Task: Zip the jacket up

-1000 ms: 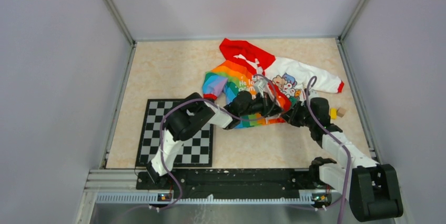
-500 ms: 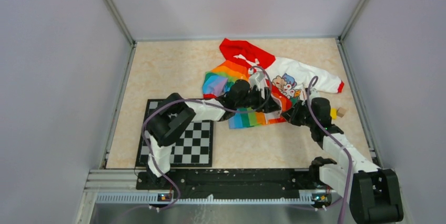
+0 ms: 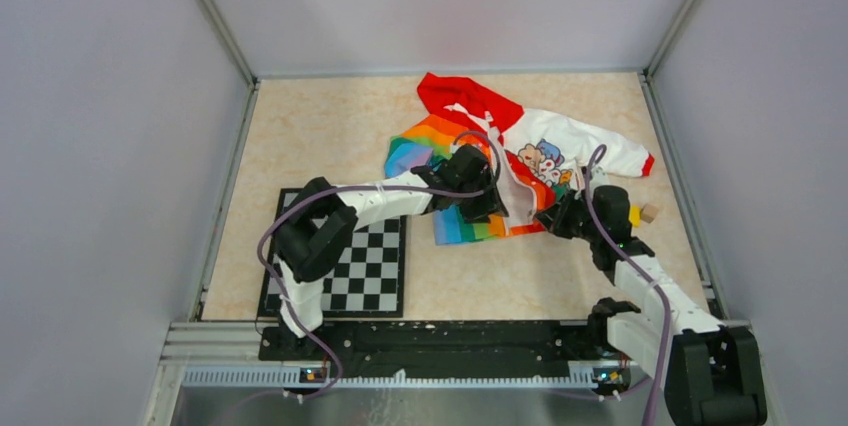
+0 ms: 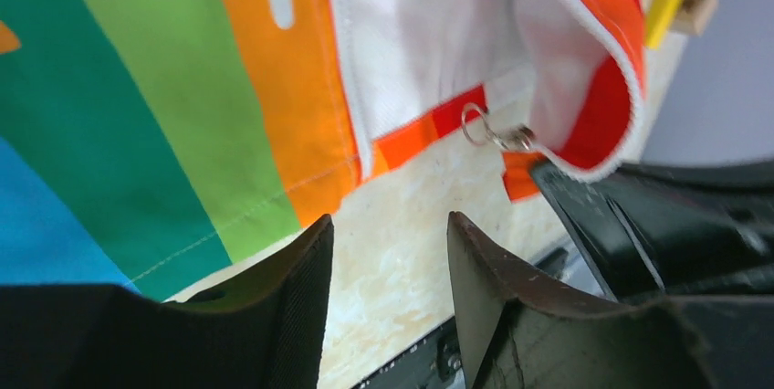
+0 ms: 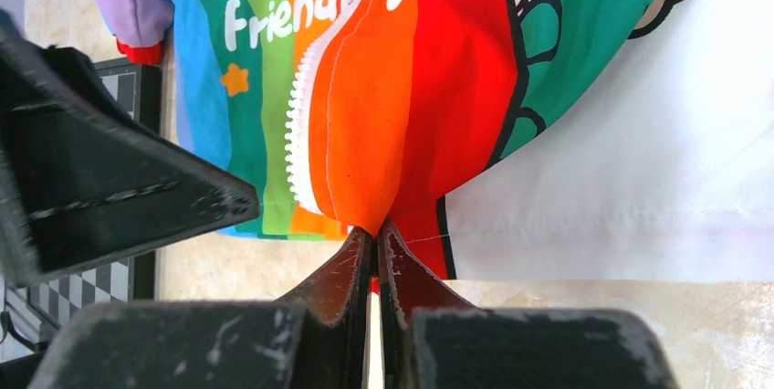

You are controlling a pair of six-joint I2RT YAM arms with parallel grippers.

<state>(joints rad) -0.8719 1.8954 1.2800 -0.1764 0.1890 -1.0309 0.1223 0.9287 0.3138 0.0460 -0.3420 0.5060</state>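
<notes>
The jacket (image 3: 560, 136) lies at the back middle of the table, red hood at the far end, rainbow half (image 3: 425, 141) to the left, white cartoon half to the right. Its front is open and shows white lining. My left gripper (image 3: 488, 208) is open and empty over the rainbow half's bottom hem (image 4: 228, 161); table shows between its fingers (image 4: 388, 225). The zipper's metal pull ring (image 4: 482, 127) hangs at the bottom corner, a little beyond them. My right gripper (image 5: 374, 232) is shut on the jacket's orange-red bottom corner (image 5: 383, 115), beside the white zipper teeth (image 5: 299, 124).
A checkerboard mat (image 3: 350, 271) lies at the front left under the left arm. A yellow block and a wooden block (image 3: 641, 214) sit right of the right gripper. Grey walls close in the table on three sides. The left gripper (image 5: 100, 188) is close to the right one.
My left gripper has drawn back to the left, off the jacket's middle. The front flap now lies open with white lining showing. The right gripper has kept its hold and place.
</notes>
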